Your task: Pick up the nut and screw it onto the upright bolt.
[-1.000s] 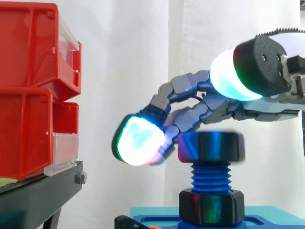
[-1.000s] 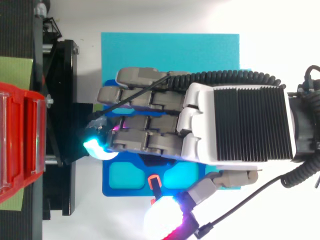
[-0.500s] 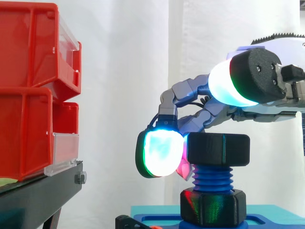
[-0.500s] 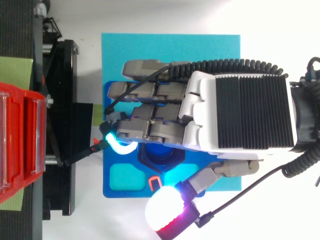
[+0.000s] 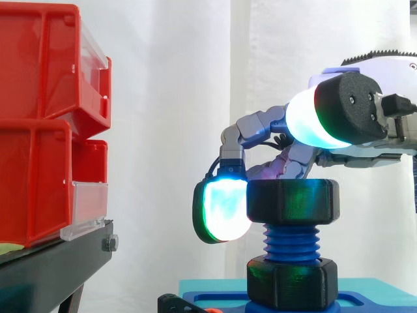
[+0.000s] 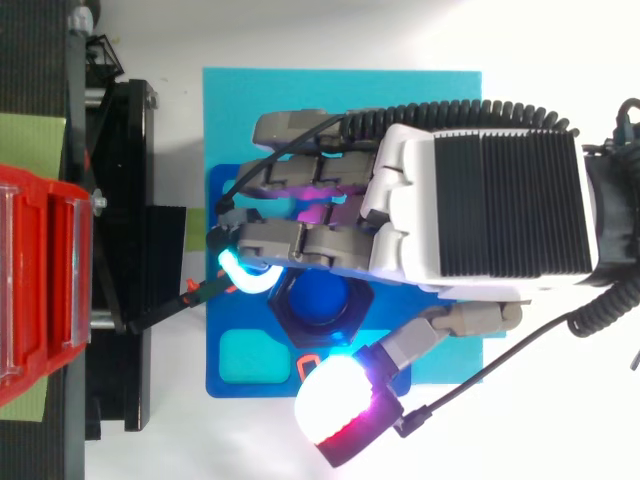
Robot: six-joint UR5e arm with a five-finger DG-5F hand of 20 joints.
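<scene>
While the nut sits atop the upright bolt, low and right of centre in the side view, the hand curls its fingers over it. One glowing pad touches the nut's left face; the thumb sits higher, off the nut.

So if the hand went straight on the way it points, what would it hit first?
Most likely the lower red bin on the black stand. The hand points that way at about the bin's height, and from above the two line up, with nothing else between them.
</scene>
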